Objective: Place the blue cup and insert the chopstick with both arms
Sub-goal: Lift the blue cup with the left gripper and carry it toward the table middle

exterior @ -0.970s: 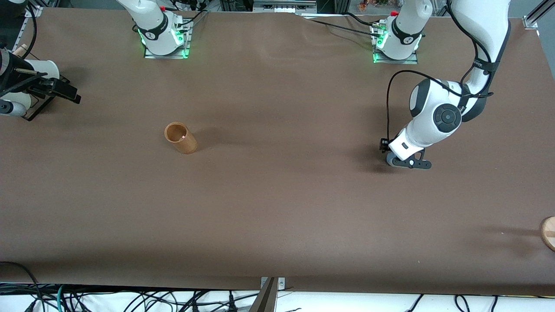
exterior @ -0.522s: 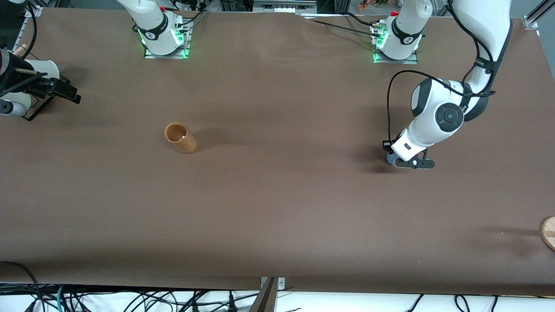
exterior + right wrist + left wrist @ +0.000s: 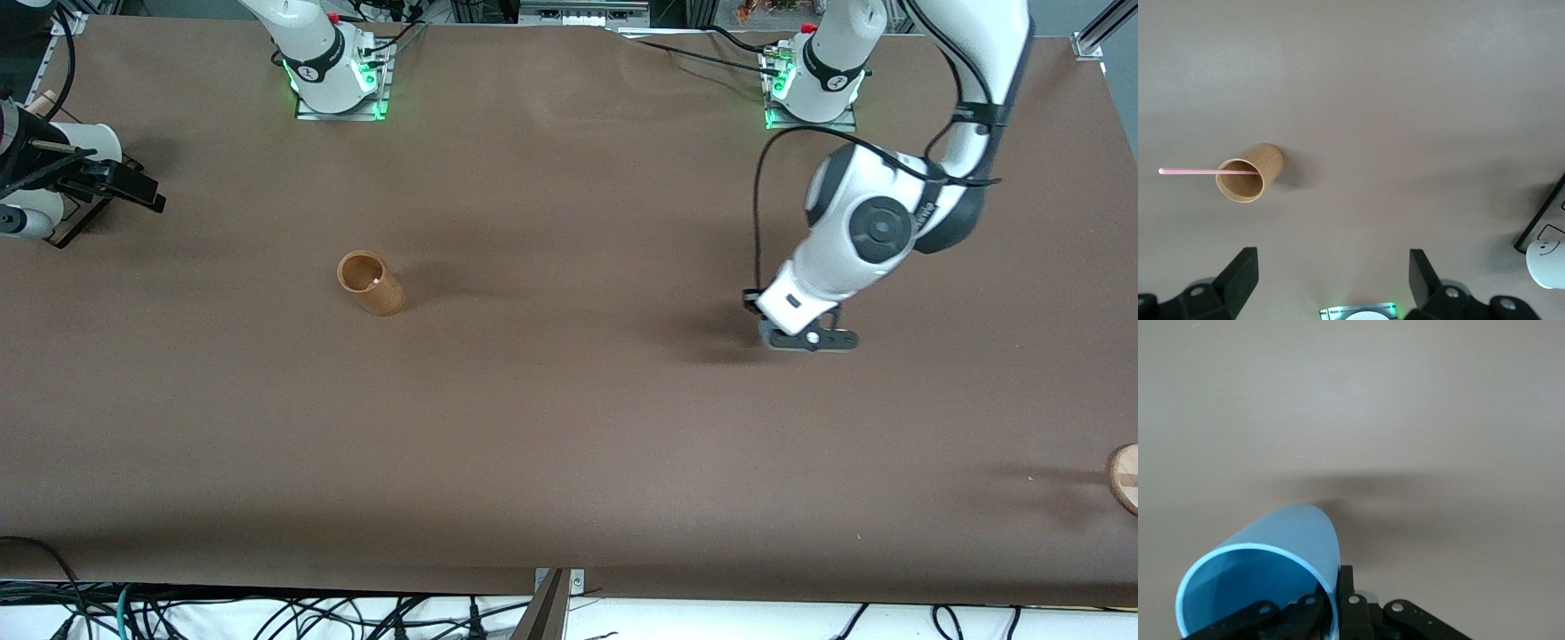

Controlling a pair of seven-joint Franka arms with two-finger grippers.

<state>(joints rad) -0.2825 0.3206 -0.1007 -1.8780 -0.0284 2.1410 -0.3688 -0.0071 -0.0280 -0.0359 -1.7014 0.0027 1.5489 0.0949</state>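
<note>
While both arms hang over the counter (image 3: 569,427):
Left gripper (image 3: 805,338): fingers clamped on the blue cup's (image 3: 1265,577) rim, over the left arm's end.
Right gripper (image 3: 1331,280): fingers apart, high up.
Chopstick (image 3: 1208,171): standing in the tan holder (image 3: 371,283).

Two robot arms work the brown table (image 3: 569,427), each ending in one gripper: the left gripper (image 3: 805,338) and the right gripper (image 3: 1331,283). There is one blue cup (image 3: 1265,580), one tan holder (image 3: 371,283) and one chopstick (image 3: 1208,171). One white mug (image 3: 1546,262) with a drawn face sits by one black stand (image 3: 84,200) at the right arm's end. One round wooden piece (image 3: 1124,478), probably a disc, is cut off at the left arm's end, toward the front corner.
</note>
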